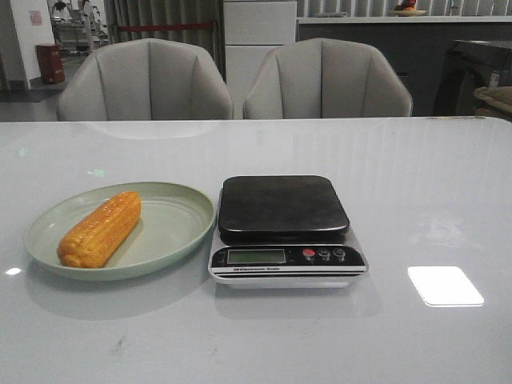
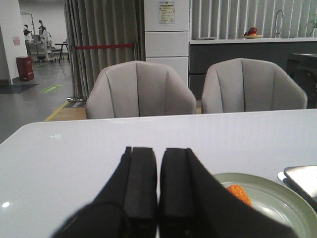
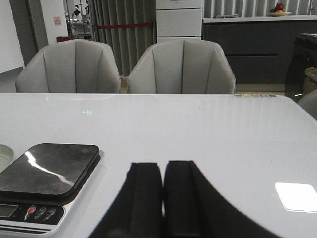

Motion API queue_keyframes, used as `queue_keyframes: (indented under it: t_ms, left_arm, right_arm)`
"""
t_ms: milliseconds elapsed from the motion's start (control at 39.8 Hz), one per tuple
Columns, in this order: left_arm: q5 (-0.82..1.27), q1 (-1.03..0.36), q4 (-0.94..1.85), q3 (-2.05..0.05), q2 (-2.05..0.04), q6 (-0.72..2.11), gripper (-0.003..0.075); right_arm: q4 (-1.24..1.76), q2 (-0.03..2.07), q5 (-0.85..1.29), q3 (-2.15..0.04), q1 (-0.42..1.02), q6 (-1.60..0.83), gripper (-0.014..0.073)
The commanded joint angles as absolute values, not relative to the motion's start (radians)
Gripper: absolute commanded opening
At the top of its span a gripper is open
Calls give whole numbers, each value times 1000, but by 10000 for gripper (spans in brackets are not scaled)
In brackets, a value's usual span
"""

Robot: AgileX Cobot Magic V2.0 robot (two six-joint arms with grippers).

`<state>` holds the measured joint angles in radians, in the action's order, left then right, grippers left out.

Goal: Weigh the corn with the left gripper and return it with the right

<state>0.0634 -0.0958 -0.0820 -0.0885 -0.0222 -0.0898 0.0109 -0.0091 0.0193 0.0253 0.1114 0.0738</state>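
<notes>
The orange-yellow corn (image 1: pixel 101 229) lies on a pale green plate (image 1: pixel 172 232) at the table's left; its tip (image 2: pixel 238 193) shows in the left wrist view. A kitchen scale (image 1: pixel 284 206) with a dark, bare platform stands just right of the plate, and is also seen as the scale (image 3: pixel 47 171) in the right wrist view. My left gripper (image 2: pixel 158 151) is slightly open with nothing held, hovering short of and left of the plate (image 2: pixel 277 196). My right gripper (image 3: pixel 163 166) is partly open and holds nothing, to the right of the scale. Neither arm appears in the front view.
Two grey chairs (image 1: pixel 148 80) (image 1: pixel 328 80) stand behind the white table's far edge. A bright light reflection (image 1: pixel 445 286) lies on the tabletop right of the scale. The scale's display and buttons (image 1: pixel 323 254) face the near edge.
</notes>
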Motion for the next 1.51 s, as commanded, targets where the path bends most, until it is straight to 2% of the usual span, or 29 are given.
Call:
queue_keyframes:
  t_ms: [0,226,780,855,1057,1107,1333,1484]
  left_arm:
    - [102,-94,-82,-221,-100,-92,113]
    - [293,-94,0,-391,-250,-92,113]
    - [287,-94,28,-389,-317,-94,120]
    - [290,-94,28,-398,-334,-94,155]
    - [294,-107,28,-412,-403,-94,396]
    - [292,-127,25,-412,-419,-92,435]
    - [287,-248,-24,-435,-529,-92,508]
    - [287,-294,13,-507,-675,-92,545]
  right_arm:
    - [0,-28,-68,36,106,67,167]
    - [0,-28,-68,36,106,67,167]
    - [0,-28,-68,36,106,67,167]
    - [0,-28,-68,36,106,67,167]
    - [0,-28,-68,36,106,67,167]
    - [0,-28,-68,36,106,67,167]
    - [0,-28,-68,36,106,67,167]
    - [0,-28,-68,36,106,67,167]
